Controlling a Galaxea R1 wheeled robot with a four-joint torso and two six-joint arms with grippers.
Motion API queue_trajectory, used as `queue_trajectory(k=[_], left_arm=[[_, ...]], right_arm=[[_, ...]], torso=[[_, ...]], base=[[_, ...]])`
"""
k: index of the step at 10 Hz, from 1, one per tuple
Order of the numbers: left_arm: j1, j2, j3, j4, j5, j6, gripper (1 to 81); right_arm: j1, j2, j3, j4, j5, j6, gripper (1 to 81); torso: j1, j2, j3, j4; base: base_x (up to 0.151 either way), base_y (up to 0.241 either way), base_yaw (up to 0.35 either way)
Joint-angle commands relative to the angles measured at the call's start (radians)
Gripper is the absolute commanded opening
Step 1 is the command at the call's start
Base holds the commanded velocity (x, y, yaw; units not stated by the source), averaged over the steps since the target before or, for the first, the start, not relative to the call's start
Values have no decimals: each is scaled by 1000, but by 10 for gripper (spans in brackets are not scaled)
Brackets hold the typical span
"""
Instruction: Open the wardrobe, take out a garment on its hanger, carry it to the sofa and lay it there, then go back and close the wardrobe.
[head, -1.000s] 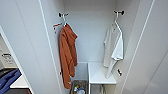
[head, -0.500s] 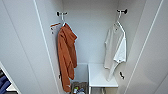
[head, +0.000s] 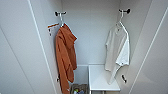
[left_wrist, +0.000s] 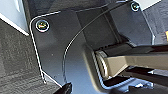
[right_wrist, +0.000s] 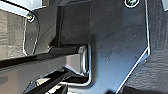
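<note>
Head view is looking straight into the wardrobe (head: 90, 37), both doors swung wide open. The garment (head: 118, 51), a white short-sleeved shirt, hangs on the right side from its hanger (head: 121, 21), whose hook sits over a dark peg high on the right wall. Over on the left, an orange hooded garment (head: 65, 56) hangs from its own peg. Down low and to the right there's a white shelf (head: 100, 81), and a basket (head: 78, 88) with some stuff in it sits left of that.

Arm pose is hard to read: both wrist views look down at the robot's dark base. Both grippers are open.
</note>
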Motion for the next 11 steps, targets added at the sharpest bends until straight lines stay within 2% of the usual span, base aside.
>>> queue_trajectory(k=[1, 8, 11], left_arm=[[-37, -5, 4, -9, 55, 5, 811], [-37, -5, 4, -8, 55, 5, 811], [-37, -5, 4, -9, 55, 5, 811]], right_arm=[[39, 2, 2, -1, -62, -4, 811], [39, 4, 5, -10, -64, -4, 811], [39, 2, 4, -11, -64, -4, 811]], torso=[[0, 0, 0, 0], [0, 0, 0, 0], [0, 0, 0, 0]], base=[[98, 0, 0], [99, 0, 0], [97, -64, 0]])
